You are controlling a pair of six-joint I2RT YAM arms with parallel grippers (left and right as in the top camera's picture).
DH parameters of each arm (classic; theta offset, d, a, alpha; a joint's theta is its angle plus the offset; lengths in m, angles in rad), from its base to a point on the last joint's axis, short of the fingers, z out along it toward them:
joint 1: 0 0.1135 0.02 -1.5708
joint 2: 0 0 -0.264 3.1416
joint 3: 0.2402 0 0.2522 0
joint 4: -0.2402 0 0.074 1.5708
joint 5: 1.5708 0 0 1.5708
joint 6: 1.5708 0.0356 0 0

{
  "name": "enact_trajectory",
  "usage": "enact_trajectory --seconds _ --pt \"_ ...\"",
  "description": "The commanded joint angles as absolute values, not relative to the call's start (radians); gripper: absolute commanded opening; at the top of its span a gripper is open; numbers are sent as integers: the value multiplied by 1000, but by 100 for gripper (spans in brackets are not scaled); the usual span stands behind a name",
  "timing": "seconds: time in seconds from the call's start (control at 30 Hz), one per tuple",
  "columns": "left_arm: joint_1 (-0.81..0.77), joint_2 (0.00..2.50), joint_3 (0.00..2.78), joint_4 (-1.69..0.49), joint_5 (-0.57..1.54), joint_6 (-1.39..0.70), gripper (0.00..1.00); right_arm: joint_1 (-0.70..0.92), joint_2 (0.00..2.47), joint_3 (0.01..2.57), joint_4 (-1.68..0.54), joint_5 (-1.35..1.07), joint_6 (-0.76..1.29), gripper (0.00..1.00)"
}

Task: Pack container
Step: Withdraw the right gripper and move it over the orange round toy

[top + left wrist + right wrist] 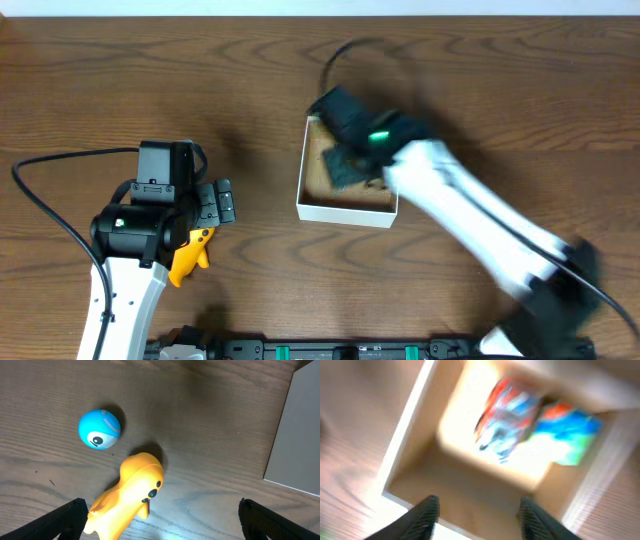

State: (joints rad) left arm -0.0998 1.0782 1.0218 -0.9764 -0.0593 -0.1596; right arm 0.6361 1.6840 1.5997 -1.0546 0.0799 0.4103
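The container [345,211], a small square box with white walls and a brown inside, sits mid-table; its wall also shows in the left wrist view [295,435]. My right gripper [345,165] hangs over its inside, open and empty, and is blurred by motion. In the right wrist view the open jaws [477,515] are above the brown floor [470,485], with two toys in red, blue and green lying inside. My left gripper [205,205] is open above a yellow duck-like toy [127,497], which also shows overhead [190,255]. A blue ball toy [99,428] lies just beyond it.
The dark wooden table [150,80] runs to the frame edges. A black cable [50,200] loops at the left of the left arm. A black rail [330,350] lies along the front edge.
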Motion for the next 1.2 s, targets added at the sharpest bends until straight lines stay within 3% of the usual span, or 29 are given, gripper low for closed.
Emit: enact_trajectory --seconds 0.0,0.03,0.27,0.43,0.8,1.17 --pt "-97 1077 1042 -979 -61 -154 98 459 1517 1631 -1106 123 486 91" --pt "-97 1077 1042 -979 -61 -154 98 392 1481 1631 -1144 123 515 99" --pt "-97 1077 1042 -979 -61 -154 98 -81 1381 1626 -1461 119 624 99" --pt "-97 1077 1042 -979 -61 -154 98 -295 1382 1532 -1499 116 609 99" --pt "-97 1077 1042 -981 -61 -155 98 -430 1382 1071 -1188 73 616 99" --pt "-97 1077 1042 -987 -61 -155 98 -548 1388 826 -908 79 604 99"
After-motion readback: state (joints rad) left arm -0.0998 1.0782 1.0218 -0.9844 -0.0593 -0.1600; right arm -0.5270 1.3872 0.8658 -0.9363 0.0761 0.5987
